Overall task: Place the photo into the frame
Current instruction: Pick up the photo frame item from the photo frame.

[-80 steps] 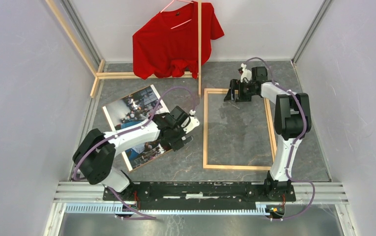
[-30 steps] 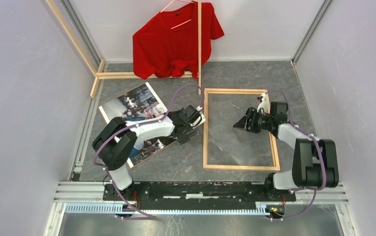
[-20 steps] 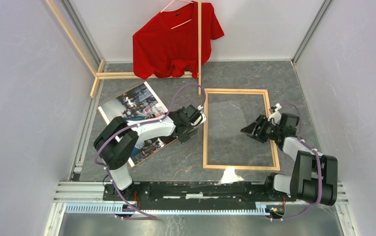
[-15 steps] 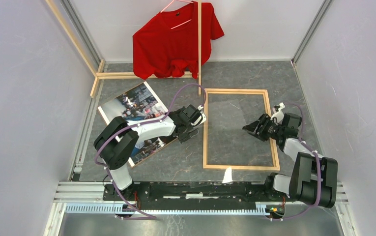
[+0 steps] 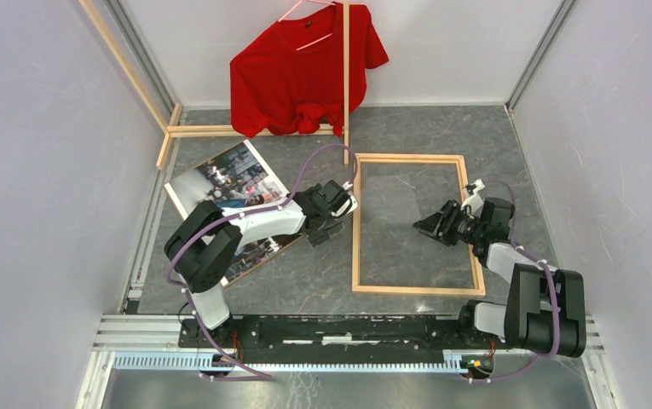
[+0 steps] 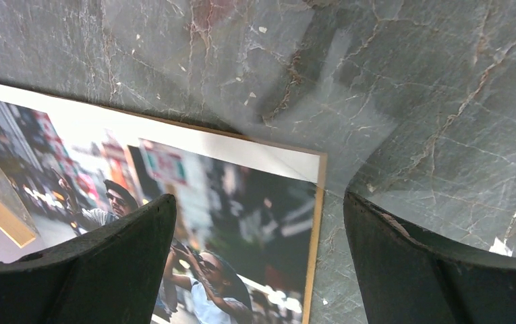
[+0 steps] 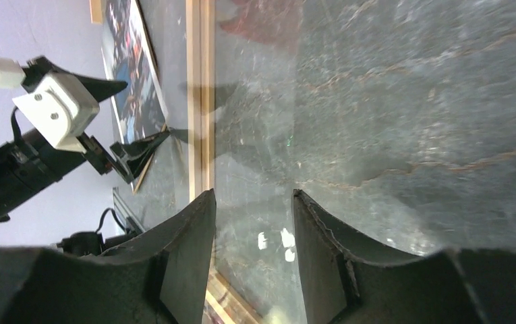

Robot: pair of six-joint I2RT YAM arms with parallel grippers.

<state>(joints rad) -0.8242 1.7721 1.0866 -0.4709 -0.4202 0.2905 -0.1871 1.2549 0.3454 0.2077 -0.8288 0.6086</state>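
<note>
Glossy white-bordered colour photo [image 5: 220, 179] of people isn't in yet: it lies face up on the grey marbled tabletop [image 5: 305, 281], just left of the thin light-wood rectangular frame [image 5: 356, 247].
Left end effector [image 6: 258, 202] is spread wide right over the photo's corner nearest the frame, gripping nothing. Right end effector [image 7: 253, 199] hangs low over the frame's clear pane, fingers partly apart, nothing between them. Red T-shirt [image 5: 297, 77] hangs at the back.

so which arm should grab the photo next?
Left. The left claw, open, straddles a corner of the photo; the right claw hangs over the frame, away from it.
</note>
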